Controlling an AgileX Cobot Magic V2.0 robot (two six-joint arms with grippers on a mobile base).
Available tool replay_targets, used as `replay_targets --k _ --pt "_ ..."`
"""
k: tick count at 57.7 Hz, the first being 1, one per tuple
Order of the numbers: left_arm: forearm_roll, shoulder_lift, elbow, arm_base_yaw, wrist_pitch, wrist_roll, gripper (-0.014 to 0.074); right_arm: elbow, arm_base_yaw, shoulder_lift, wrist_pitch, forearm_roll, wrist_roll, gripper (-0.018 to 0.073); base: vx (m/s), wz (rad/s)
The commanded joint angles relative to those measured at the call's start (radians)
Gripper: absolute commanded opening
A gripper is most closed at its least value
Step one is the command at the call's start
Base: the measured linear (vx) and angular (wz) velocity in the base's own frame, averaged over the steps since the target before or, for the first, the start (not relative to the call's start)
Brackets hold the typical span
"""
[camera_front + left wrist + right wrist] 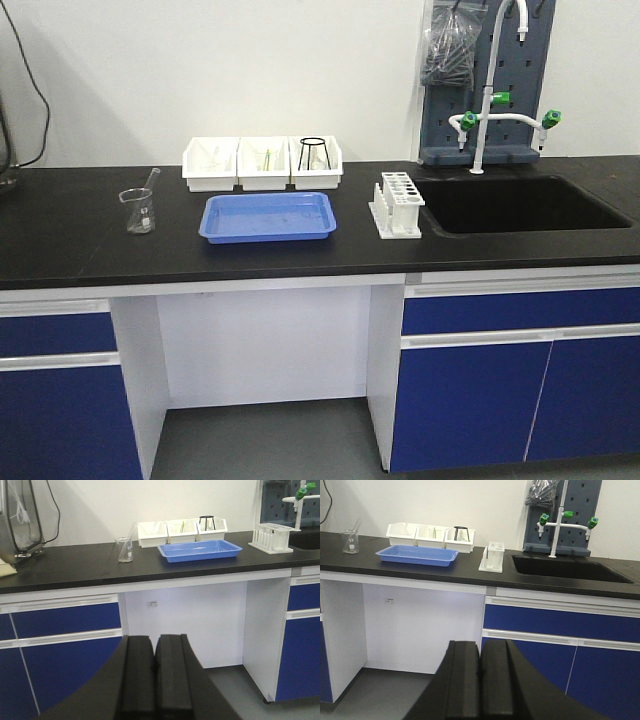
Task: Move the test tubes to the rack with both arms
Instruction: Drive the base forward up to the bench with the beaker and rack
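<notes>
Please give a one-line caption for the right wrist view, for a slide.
Right gripper, jaws shut, facing the bench with white rack, blue tray and sink.

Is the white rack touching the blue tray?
Apart. The front-facing view shows a strip of bare black counter between the rack and the blue tray.

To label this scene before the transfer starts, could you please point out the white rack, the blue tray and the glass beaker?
white rack (398,212): front-facing view, on its front side.
blue tray (268,216): front-facing view, on its bare floor.
glass beaker (139,215): front-facing view, on its clear side wall.
</notes>
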Motion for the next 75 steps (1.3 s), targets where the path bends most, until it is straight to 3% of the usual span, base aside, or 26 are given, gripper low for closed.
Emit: replay_targets --k 1,75 --pt "-0.003 -0.011 -0.026 -0.003 -0.077 -0.011 -0.0001 0.014 0.001 -0.01 -0.081 -0.009 -0.001 -0.0009 0.25 -0.09" --pt "-0.003 -0.011 -0.026 -0.003 -0.077 -0.011 -0.0001 0.014 0.001 -0.01 -0.081 -0.009 -0.001 -0.0009 0.4 0.04"
